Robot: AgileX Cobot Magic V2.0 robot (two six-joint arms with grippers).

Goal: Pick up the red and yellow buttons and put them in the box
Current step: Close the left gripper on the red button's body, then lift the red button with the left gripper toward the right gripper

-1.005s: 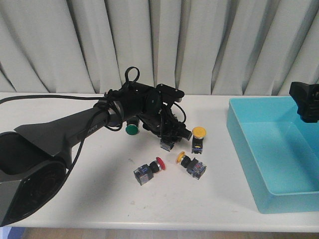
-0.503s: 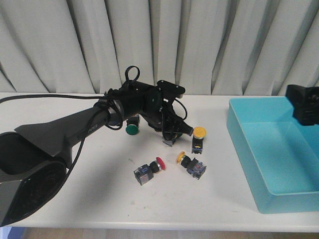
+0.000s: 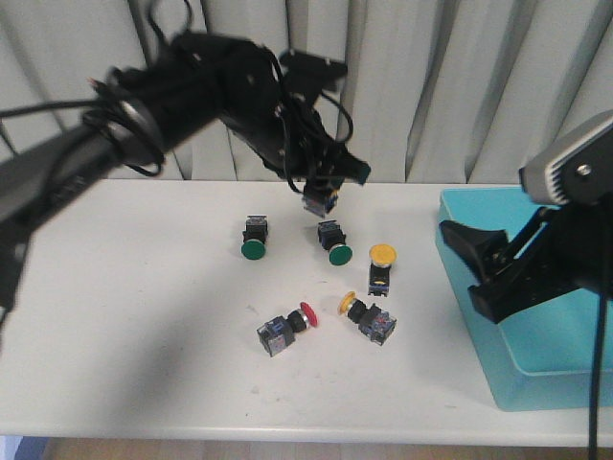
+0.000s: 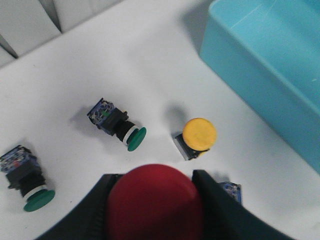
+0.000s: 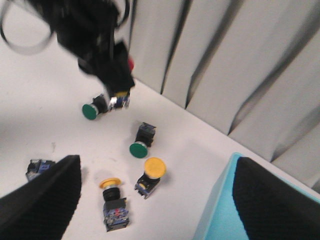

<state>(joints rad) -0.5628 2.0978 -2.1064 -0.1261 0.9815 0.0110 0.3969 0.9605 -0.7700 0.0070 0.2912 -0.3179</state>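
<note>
From the front, the left tool (image 3: 321, 196) hangs above the desk (image 3: 144, 316), pinching a button (image 3: 319, 201); the right tool (image 3: 479, 264), spread wide, sits at the near wall of the box (image 3: 536, 379). The left wrist shows the pinched red cap (image 4: 154, 202) between the fingers (image 4: 210, 200). In the right wrist's blurred view, what seems a yellow button (image 5: 151, 172) lies ahead

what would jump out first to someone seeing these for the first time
The left hand, lifted above the table near the curtain, is shut on a red button whose cap shows large at the bottom of the left wrist view. Below it, green, yellow and red buttons lie scattered mid-table. At the right, the open right hand hangs by the turquoise box.
</note>
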